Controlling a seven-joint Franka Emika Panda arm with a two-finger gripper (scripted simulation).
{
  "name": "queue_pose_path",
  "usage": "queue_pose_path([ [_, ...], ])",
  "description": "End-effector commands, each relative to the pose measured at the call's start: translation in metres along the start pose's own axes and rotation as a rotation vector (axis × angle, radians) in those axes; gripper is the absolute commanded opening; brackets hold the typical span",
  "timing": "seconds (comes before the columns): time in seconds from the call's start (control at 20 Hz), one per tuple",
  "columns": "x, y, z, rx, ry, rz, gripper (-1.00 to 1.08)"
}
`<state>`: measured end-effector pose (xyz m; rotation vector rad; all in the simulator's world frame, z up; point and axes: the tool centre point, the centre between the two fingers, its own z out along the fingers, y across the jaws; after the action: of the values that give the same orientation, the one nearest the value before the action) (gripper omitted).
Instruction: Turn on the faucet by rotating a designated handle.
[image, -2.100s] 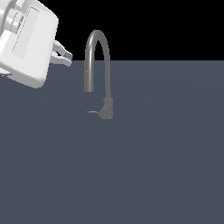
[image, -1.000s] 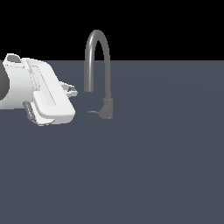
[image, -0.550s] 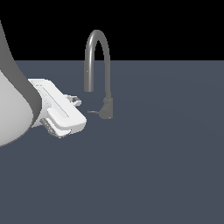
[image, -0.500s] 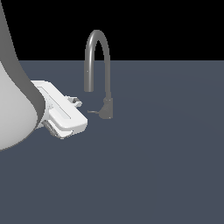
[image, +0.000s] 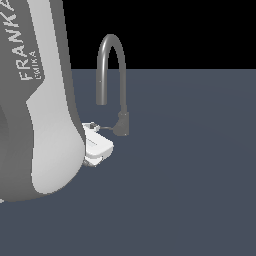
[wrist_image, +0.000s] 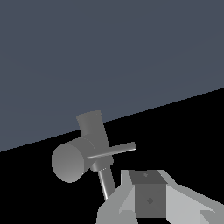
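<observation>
on the grey floor, centre-left of the exterior view: the faucet stands upright, its arched spout curving over toward the exterior view's left, its blocky base at the foot
handle: the handle is a thin lever sticking out of the base toward the exterior view's left, roughly level, ending just beside the white hand of the robot arm
gripper: the gripper sits low at the handle's free tip; only one dark finger pad shows clearly in the wrist view, so i cannot tell whether the jaws are parted or closed, nor whether they touch the lever
step in hand: closing in on the lever's outer end, as i judge it; the turn looks not yet begun
doing it well: contact should land near the free tip, where leverage is greatest, and the push should follow an arc about the base rather than a straight line, or the thin rod may slip off the pad
risk: the spout mouth hangs close above the hand, so a lift could knock it
exterior view only: the whole gooseneck and the big arm link that hides much of the hand
wrist view only: the lever crossing the base end-on and the pad sitting just short of it
</observation>
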<state>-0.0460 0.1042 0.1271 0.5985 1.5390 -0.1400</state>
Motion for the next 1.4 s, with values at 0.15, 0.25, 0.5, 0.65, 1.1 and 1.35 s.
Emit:
queue_pose_path([
  [0.15, 0.017, -0.009, 0.011, -0.085, -0.013, -0.091, -1.00],
  [0.25, 0.023, -0.013, 0.016, -0.115, -0.017, -0.124, -1.00],
  [0.5, 0.034, -0.021, 0.026, -0.179, -0.028, -0.194, -1.00],
  [0.65, 0.039, -0.025, 0.031, -0.208, -0.033, -0.227, -1.00],
  [1.1, 0.047, -0.031, 0.041, -0.258, -0.042, -0.284, -1.00],
  [1.35, 0.047, -0.031, 0.042, -0.261, -0.043, -0.288, -1.00],
])
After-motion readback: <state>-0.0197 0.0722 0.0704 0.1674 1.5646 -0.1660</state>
